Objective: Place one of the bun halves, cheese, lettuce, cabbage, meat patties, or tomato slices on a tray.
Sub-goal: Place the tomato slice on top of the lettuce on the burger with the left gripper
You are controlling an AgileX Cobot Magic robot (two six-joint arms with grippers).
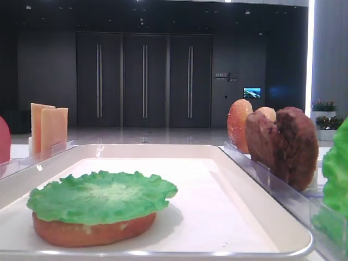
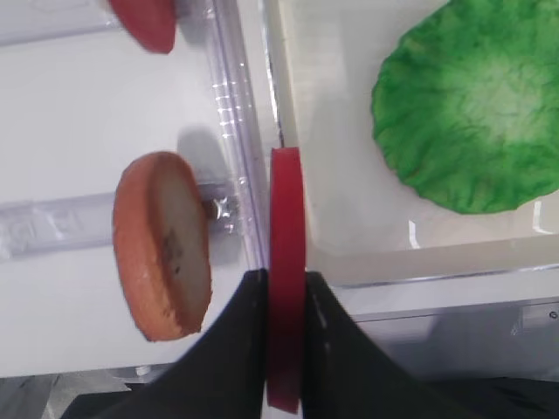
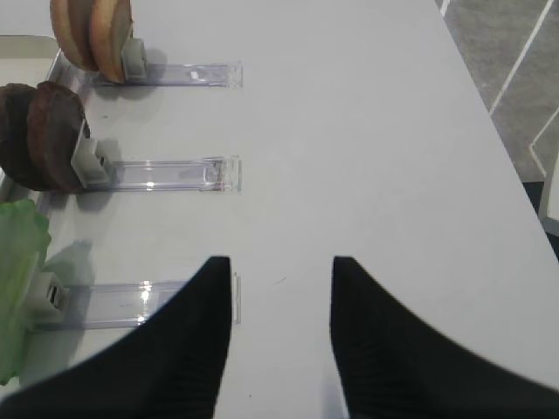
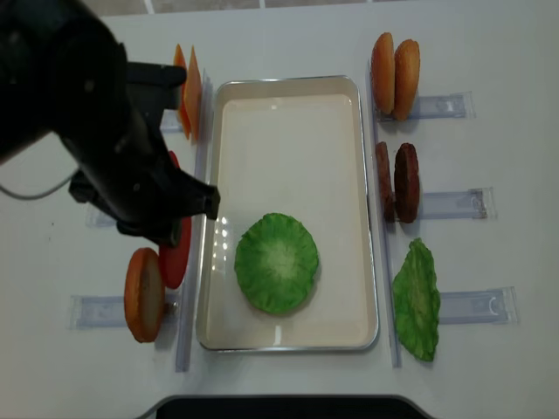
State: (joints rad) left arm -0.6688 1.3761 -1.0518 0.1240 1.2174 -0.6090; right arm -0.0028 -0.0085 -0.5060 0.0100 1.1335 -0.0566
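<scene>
From overhead I see my left arm (image 4: 105, 148) reaching in from ten o'clock, its dark bulk covering the left holders beside the tray (image 4: 358, 175). The left gripper (image 2: 284, 301) is clamped on a tomato slice (image 2: 286, 262), held on edge; in the wrist view the slice sits right at the tray's left rim, by the clear rail.

On the tray, toward six o'clock, lettuce (image 4: 277, 262) lies flat. Only the low front camera shows that it rests on a bun half (image 1: 92, 231); from above the bun is hidden.

At eight o'clock off the tray, another bun half (image 4: 142, 294) stands upright in its holder, just beside the held slice. The wrist view also catches a second red slice (image 2: 148, 22) at its top edge. Cheese (image 4: 185, 92) stands at eleven o'clock.

On the right side, two buns (image 4: 395, 74) at one o'clock, patties (image 4: 397, 182) at three, and a second lettuce (image 4: 417, 301) at five, all in their holders.

The right gripper (image 3: 281, 288) shows only in its own wrist view: fingers spread apart, nothing between them, above bare table (image 3: 367, 131) well right of the holders.
</scene>
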